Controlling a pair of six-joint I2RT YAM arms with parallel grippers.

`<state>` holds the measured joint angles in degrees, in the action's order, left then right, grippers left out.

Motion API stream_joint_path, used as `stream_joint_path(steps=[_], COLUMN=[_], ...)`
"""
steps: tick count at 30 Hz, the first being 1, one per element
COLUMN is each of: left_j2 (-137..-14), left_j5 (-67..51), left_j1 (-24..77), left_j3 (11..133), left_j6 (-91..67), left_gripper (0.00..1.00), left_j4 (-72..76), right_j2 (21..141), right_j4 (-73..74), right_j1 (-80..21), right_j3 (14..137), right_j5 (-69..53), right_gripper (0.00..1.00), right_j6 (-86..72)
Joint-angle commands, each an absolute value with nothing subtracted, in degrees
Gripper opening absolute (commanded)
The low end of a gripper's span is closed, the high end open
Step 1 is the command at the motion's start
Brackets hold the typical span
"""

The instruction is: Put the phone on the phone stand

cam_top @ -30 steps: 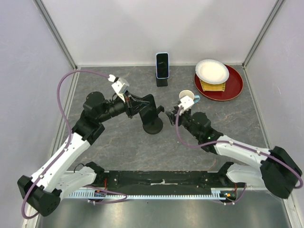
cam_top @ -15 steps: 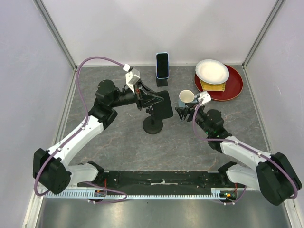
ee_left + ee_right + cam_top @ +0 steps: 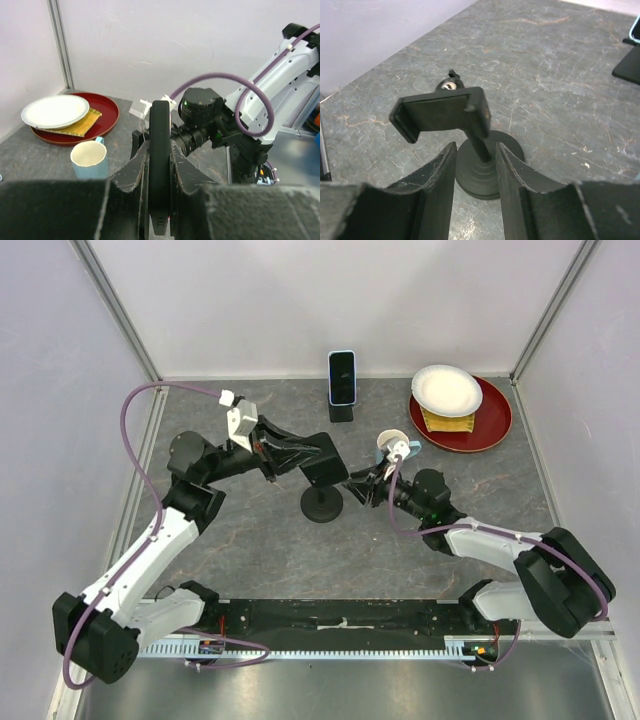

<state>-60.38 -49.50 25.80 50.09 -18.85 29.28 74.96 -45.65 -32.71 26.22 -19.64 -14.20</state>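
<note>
My left gripper (image 3: 318, 462) is shut on a black phone (image 3: 328, 468) and holds it in the air just above the black phone stand (image 3: 322, 507). In the left wrist view the phone (image 3: 160, 130) stands edge-on, clamped between both fingers (image 3: 131, 172). My right gripper (image 3: 355, 485) is open and empty, just right of the stand. In the right wrist view its fingers (image 3: 432, 175) flank the stand's stem and round base (image 3: 487, 170) without touching, and the stand's empty cradle (image 3: 442, 112) is tilted above them.
A second phone in a light blue case (image 3: 342, 377) sits on another stand at the back wall. A blue cup (image 3: 392, 443) stands behind my right wrist. A red tray (image 3: 495, 425) with a white plate (image 3: 446, 390) sits at the back right.
My left gripper has risen a little with the phone still in it. My right gripper has closed a little beside the stand.
</note>
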Motion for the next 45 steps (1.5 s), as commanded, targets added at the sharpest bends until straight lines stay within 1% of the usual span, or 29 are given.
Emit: stream_joint_path(steps=[1, 6, 10, 27, 38, 39, 40, 42, 43, 45], left_j2=[-56.2, -56.0, -56.1, -57.4, -58.4, -58.4, -58.5, -59.1, -59.2, -60.5], left_j5=[-47.3, -47.3, -47.5, -48.3, -49.0, -49.0, -49.1, -49.7, -50.0, -51.1], left_j1=[25.8, 25.8, 25.8, 25.8, 25.8, 25.8, 25.8, 25.9, 25.9, 26.1], left_j3=[50.0, 50.1, 50.0, 49.7, 49.7, 49.7, 49.7, 49.8, 49.9, 50.2], left_j6=[-19.5, -19.6, -20.2, -22.1, -22.8, -22.9, -22.9, -23.1, -23.1, -23.0], left_gripper=[0.02, 0.02, 0.02, 0.02, 0.02, 0.02, 0.02, 0.02, 0.02, 0.02], left_j4=[34.6, 33.8, 34.0, 35.1, 35.7, 35.7, 35.8, 35.9, 35.9, 36.2], right_j2=[74.4, 77.2, 78.0, 76.6, 78.0, 78.1, 78.3, 78.8, 79.0, 79.5], right_j4=[-52.7, -54.2, -54.9, -56.2, -56.2, -56.3, -56.2, -55.3, -54.9, -53.6], right_j1=[-35.8, -36.9, -37.8, -38.8, -38.8, -38.8, -38.8, -38.8, -38.8, -38.8], right_j3=[27.3, 28.8, 29.1, 28.3, 29.3, 29.4, 29.4, 30.1, 30.4, 31.3], right_j5=[-12.7, -12.2, -11.0, -9.3, -11.2, -11.4, -11.9, -12.2, -12.9, -13.6], right_gripper=[0.44, 0.44, 0.41, 0.37, 0.29, 0.27, 0.23, 0.18, 0.1, 0.0], right_j6=[-8.5, -6.9, -6.1, -3.8, -3.8, -3.8, -3.8, -3.6, -3.3, -3.1])
